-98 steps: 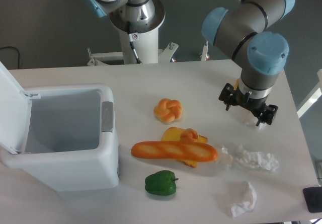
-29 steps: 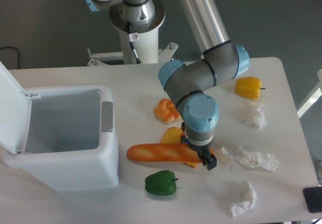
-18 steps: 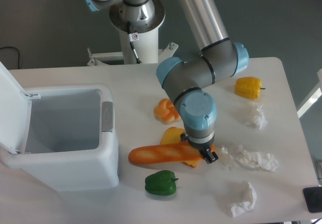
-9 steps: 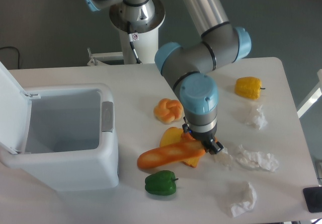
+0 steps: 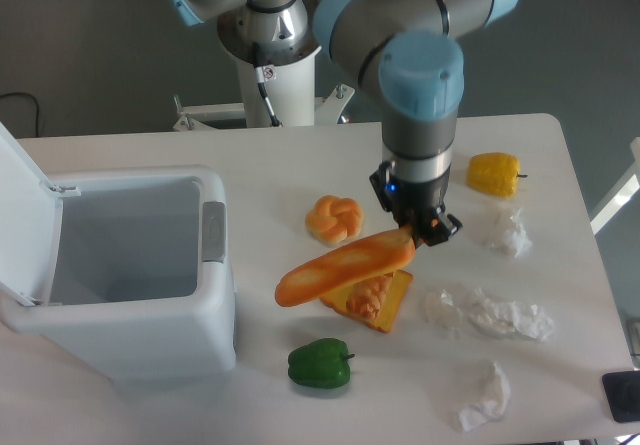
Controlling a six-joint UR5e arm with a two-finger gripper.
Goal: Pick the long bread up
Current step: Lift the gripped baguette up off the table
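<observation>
Where gripper (image 5: pixel 418 233) clamps right end, long bread (image 5: pixel 345 267) hangs off table (image 5: pixel 120 405), tilted, free end low toward 8 o'clock.
- Toast slice with twisted roll (image 5: pixel 372 298): 1, under bread, not touching as far as visible.
- Knotted roll (image 5: pixel 333 219): 1, at 11 o'clock of bread.
- Peppers: 2; green pepper (image 5: pixel 320 364) at 6 o'clock, yellow pepper (image 5: pixel 494 174) at 2 o'clock.
- Crumpled paper wads (image 5: pixel 486 314): 3, right side.
- White bin (image 5: pixel 130 265): 1, lid up, at 9 o'clock.
</observation>
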